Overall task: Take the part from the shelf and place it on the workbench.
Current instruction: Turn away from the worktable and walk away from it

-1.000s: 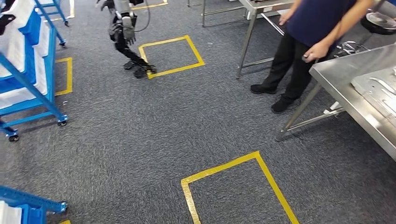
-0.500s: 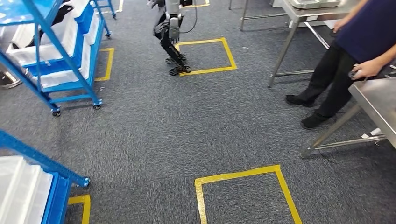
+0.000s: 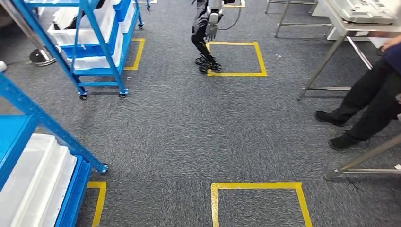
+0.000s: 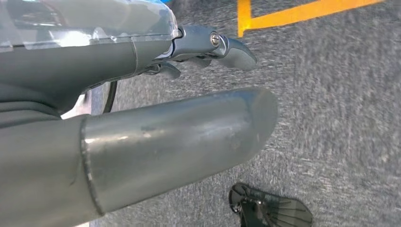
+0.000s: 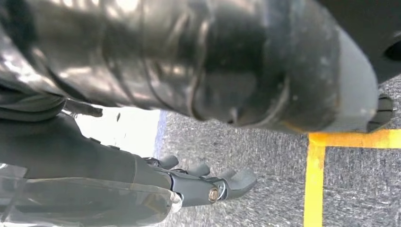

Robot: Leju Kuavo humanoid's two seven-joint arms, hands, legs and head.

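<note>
Below both empty, loosely spread hands, left hand (image 4: 156, 137) and right hand (image 5: 198, 187), lie grey carpet (image 3: 189, 132) and yellow tape (image 5: 314, 184); blue shelves (image 3: 99, 42) stand well apart.

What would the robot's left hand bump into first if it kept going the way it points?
Probably just the grey carpet. The left hand hangs empty, pointing down at the floor, with nothing between. How far away the floor is, the picture cannot show.

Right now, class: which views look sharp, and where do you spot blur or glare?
Head view: carpet and yellow tape square sharp. Left wrist view: carpet smeared, highlights on the left hand. Right wrist view: right hand soft and close, white patch washed out.
</note>
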